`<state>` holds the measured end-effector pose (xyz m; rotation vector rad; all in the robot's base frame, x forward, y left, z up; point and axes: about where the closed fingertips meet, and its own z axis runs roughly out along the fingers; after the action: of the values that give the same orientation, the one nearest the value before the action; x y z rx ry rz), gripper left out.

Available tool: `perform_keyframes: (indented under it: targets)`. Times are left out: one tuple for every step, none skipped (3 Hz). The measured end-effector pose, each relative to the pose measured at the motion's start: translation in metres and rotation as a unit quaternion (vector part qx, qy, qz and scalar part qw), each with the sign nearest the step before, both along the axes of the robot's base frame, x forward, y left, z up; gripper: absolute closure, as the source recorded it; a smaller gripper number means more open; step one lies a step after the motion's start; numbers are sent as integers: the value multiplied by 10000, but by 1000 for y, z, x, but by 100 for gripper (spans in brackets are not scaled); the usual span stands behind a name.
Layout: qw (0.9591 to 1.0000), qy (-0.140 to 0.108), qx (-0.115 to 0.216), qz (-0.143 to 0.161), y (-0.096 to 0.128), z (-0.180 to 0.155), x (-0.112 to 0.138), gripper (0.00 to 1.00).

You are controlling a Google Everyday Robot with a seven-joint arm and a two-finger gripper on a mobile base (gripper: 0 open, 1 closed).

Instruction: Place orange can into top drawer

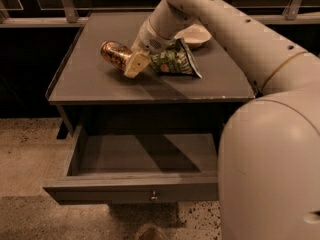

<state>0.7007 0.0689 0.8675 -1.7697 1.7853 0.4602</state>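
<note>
We see gripper [131, 66], fingers seemingly clamped on tilted orange can [112, 52], mid table [90, 86] beside chip bag [175, 61]; top drawer [135, 190] open below front edge.

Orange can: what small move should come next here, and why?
Probably carry the orange can toward the front edge of the table. The gripper looks shut on its lower end, the can hangs tilted close above the table beside the chip bag, and the top drawer stands open below the front edge.
</note>
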Motion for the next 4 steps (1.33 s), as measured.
perform_keyframes:
  targets:
    - [9998,58,180,-6,-15,10,-41,100]
    - [9991,319,262,46,-26,2,-89,100]
    - [9991,317,263,46,-26,2,-89,100]
    - [9990,387,158,181,-18,-2,-95,100]
